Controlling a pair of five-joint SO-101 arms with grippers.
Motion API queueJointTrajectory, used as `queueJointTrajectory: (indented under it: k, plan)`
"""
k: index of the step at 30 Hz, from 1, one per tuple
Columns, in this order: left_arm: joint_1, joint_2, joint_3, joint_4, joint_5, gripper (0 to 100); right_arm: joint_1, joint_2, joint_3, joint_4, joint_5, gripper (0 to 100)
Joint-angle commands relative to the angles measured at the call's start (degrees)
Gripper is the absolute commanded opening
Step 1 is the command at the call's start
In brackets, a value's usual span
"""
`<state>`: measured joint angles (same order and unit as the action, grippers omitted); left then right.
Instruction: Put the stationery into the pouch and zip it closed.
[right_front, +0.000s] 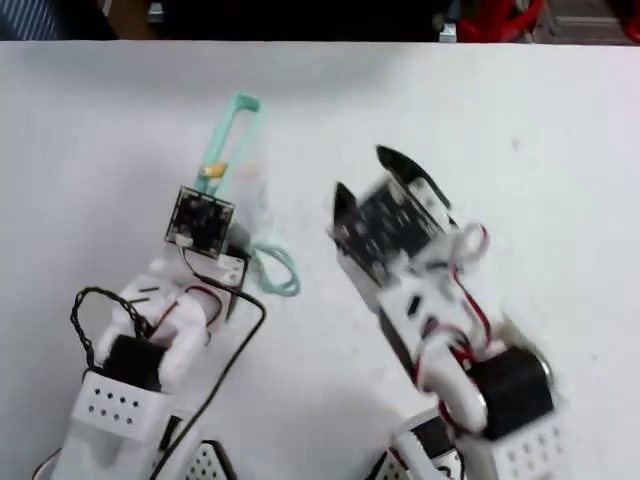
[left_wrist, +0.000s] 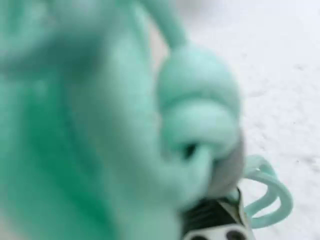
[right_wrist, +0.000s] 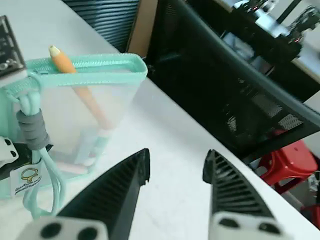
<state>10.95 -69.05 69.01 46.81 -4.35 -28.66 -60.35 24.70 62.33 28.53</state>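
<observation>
Right wrist view has the pouch (right_wrist: 85, 110) upright over the desk (right_wrist: 165, 135), an orange pen (right_wrist: 80, 85) poking past its rim. My right tool (right_wrist: 177, 160) hangs spread beside it. Next, I judge: seat the pen, then zip. Mint blur hides whether my left tool (right_front: 200, 225), at the pouch's end, grips it.

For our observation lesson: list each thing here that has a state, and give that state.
pouch: upright, gripped at one end by the left pincer
zip: open
pen: in the pouch, slanted, top poking out
right pincer: open, empty, apart from the pouch
</observation>
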Motion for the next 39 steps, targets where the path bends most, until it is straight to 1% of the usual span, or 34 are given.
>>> queueJointTrajectory:
  k: [1,4,6,8,11,14,16,18,19,21,23,25,29,34,36,39]
  plan:
    - [7.34,-1.01,-8.09,4.66,0.09,2,4.18,-11.03,4.48,-0.13,0.44,16.8]
    - [11.91,-1.1,-9.05,6.33,-4.04,2,4.0,-17.27,10.02,-0.22,0.44,16.8]
    - [13.23,-2.77,-9.23,7.12,-5.19,2,3.12,-20.26,13.71,-0.75,0.62,16.4]
    - [13.23,-6.46,-8.79,7.47,-5.19,2,2.07,-21.76,16.09,-1.63,2.81,15.3]
    - [10.15,-11.74,-5.19,6.77,-5.1,2,-0.13,-22.29,16.53,-1.63,3.43,14.3]
    - [5.93,-15.25,0.97,3.78,-5.36,2,-4.26,-22.11,16.88,-1.8,3.43,14.4]
    - [4.35,-16.66,3.87,1.67,-5.36,2,-6.55,-21.67,16.97,-3.74,3.43,14.5]
    - [3.3,-17.01,5.19,0.53,-5.1,2,-6.2,-20.44,15.74,-7.69,3.16,13.9]
    - [3.03,-17.01,5.27,0.53,-5.1,2,-5.93,-19.21,14.07,-9.19,1.32,12.7]
    - [3.03,-17.01,5.36,0.79,-5.1,2,-5.93,-15.34,9.32,-10.24,-4.4,7.4]
    - [3.03,-17.01,5.36,1.23,-5.1,2,-6.2,-8.66,2.55,-9.36,-7.91,1.5]
    - [3.03,-17.01,5.36,1.41,-5.1,2,-6.46,-0.57,-6.59,-5.05,-9.67,3.5]
    - [3.38,-17.01,5.45,1.49,-5.1,2,-9.98,15.87,-28.84,8.4,-11.34,8.8]
    - [3.38,-16.92,5.45,1.32,-5.1,2,-17.19,31.16,-54.51,24.04,-11.43,6.6]
    - [3.38,-16.92,5.45,1.23,-5.1,2,-18.95,36.35,-62.15,29.41,-11.43,6.6]
    - [3.38,-16.92,5.45,1.23,-5.1,2,-20.18,42.51,-68.4,33.8,-11.16,6.9]
